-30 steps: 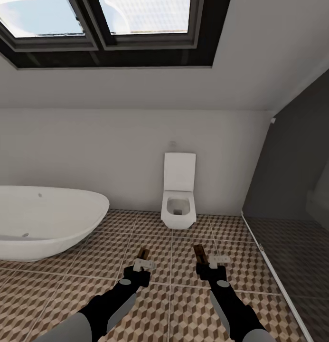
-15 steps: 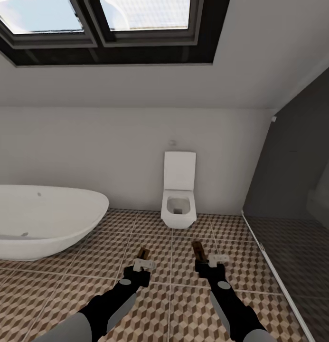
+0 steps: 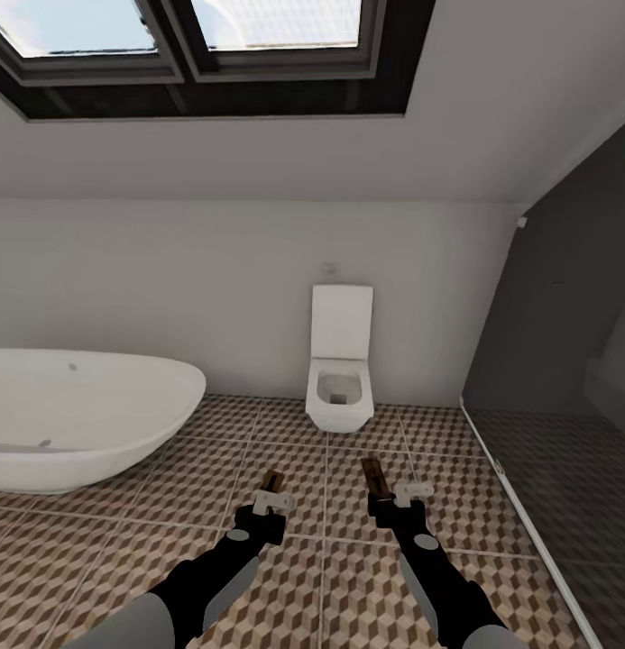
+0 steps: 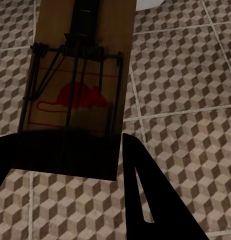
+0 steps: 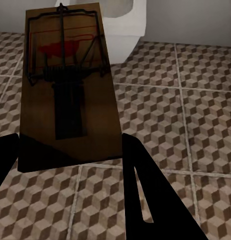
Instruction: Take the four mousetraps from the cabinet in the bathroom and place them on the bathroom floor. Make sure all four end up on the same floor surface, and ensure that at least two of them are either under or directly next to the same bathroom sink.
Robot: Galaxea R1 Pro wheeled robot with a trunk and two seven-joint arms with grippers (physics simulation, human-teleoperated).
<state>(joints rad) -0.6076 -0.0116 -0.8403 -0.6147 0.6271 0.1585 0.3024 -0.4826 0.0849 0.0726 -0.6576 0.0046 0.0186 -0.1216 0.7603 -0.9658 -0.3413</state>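
Left end effector [image 3: 269, 498]: clamped on a flat tan wooden mousetrap with red mouse mark [image 4: 78, 85], above the cube-patterned tiled floor [image 3: 348, 577].
Right end effector [image 3: 393, 494]: clamped on a second darker brown mousetrap [image 5: 68, 87], facing the square white toilet [image 3: 340, 370].

Bathtub [image 3: 78, 415]: left end cut off by picture edge. Skylight [image 3: 195, 45]: top cut off. Left mousetrap [image 4: 78, 85]: near end hidden in gripper shadow, far end cropped. Toilet [image 5: 126, 22]: mostly cropped, partly behind right mousetrap [image 5: 68, 85].

open tiled bathroom floor [image 3: 348, 577] ahead, flanked by bathtub [image 3: 87, 415] and glass partition [image 3: 565, 361] (toilet [image 3: 339, 379] beyond).
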